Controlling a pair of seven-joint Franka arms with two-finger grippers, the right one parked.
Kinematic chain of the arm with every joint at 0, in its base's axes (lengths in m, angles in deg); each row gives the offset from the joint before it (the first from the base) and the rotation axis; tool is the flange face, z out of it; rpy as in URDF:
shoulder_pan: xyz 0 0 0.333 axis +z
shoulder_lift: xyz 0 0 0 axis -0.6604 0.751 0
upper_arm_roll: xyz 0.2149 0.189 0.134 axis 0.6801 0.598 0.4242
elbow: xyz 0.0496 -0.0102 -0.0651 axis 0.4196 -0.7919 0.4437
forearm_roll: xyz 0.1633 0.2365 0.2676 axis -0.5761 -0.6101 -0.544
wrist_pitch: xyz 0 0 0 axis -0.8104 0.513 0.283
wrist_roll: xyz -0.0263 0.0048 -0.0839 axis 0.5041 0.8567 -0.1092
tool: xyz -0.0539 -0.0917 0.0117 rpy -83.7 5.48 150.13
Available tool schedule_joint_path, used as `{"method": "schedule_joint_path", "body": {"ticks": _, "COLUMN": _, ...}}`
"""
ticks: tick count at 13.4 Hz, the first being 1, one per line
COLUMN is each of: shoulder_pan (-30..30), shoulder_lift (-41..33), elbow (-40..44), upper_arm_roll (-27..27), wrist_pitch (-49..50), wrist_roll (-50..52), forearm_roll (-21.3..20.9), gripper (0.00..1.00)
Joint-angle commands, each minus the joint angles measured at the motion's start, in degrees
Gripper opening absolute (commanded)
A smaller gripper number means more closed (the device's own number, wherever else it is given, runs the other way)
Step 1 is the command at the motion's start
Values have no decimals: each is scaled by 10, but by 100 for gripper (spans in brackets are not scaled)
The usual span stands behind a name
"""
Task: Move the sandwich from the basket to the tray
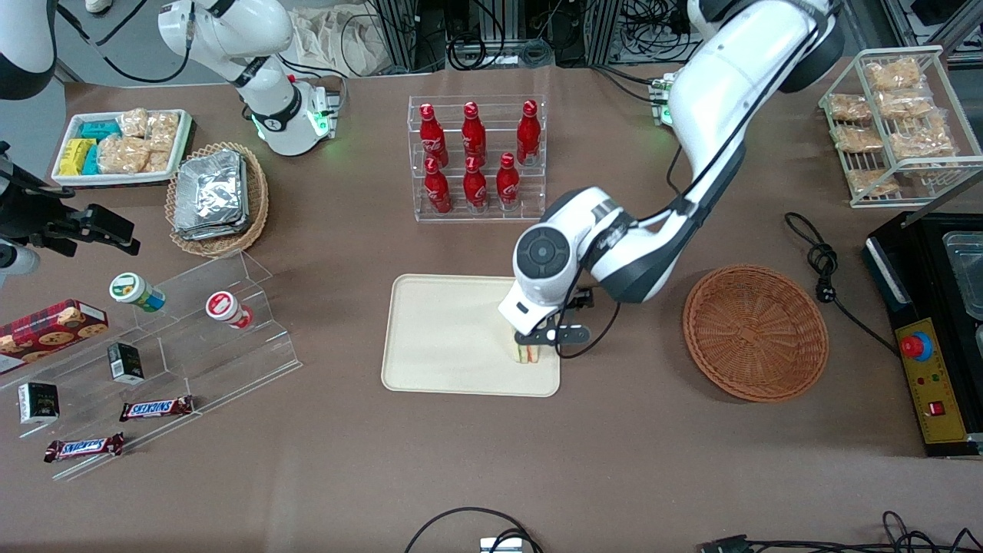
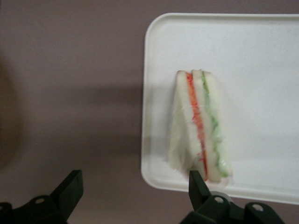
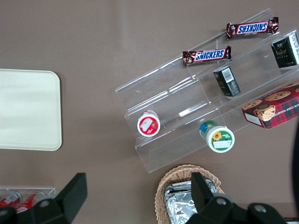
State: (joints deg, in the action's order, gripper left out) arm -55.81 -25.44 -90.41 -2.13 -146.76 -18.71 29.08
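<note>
The sandwich [image 1: 527, 353], a pale wedge with red and green filling, lies on the cream tray [image 1: 445, 338] close to the tray's end nearest the basket. The reddish-brown wicker basket [image 1: 756, 332] sits empty toward the working arm's end of the table. My gripper [image 1: 539, 336] hangs well above the table, off to the basket side of the sandwich. In the left wrist view the sandwich [image 2: 198, 126] rests on edge on the tray [image 2: 261, 56] by its rounded corner. There my gripper [image 2: 134, 181] is open, its dark fingers [image 2: 70, 186] spread wide with nothing between them.
A clear rack of red bottles [image 1: 476, 157] stands farther from the front camera than the tray. A black cable [image 1: 822, 261] and a black appliance [image 1: 933, 330] lie past the basket. Acrylic steps with snacks [image 1: 192, 338] sit toward the parked arm's end.
</note>
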Motion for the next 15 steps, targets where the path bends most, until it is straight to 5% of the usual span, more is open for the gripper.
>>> {"method": "schedule_joint_path", "body": {"ticks": 1, "shoulder_pan": 46, "shoulder_lift": -172, "elbow": -195, "upper_arm_roll": -6, "wrist_pitch": -63, "wrist_roll": 6, "forearm_roll": 43, "gripper": 100}}
{"method": "schedule_joint_path", "body": {"ticks": 6, "shoulder_pan": 126, "shoulder_lift": -332, "elbow": -332, "upper_arm_roll": -9, "wrist_pitch": -74, "wrist_roll": -139, "forearm_roll": 93, "gripper": 100}}
{"method": "schedule_joint_path", "body": {"ticks": 9, "shoulder_pan": 220, "shoulder_lift": -373, "elbow": -306, "upper_arm_roll": -6, "wrist_pitch": -25, "wrist_roll": -280, "forearm_roll": 142, "gripper": 100}}
{"method": "schedule_joint_path", "body": {"ticks": 15, "shoulder_pan": 369, "shoulder_lift": -381, "elbow": -251, "upper_arm_roll": -6, "wrist_pitch": 41, "wrist_roll": -423, "forearm_roll": 145, "gripper": 100}}
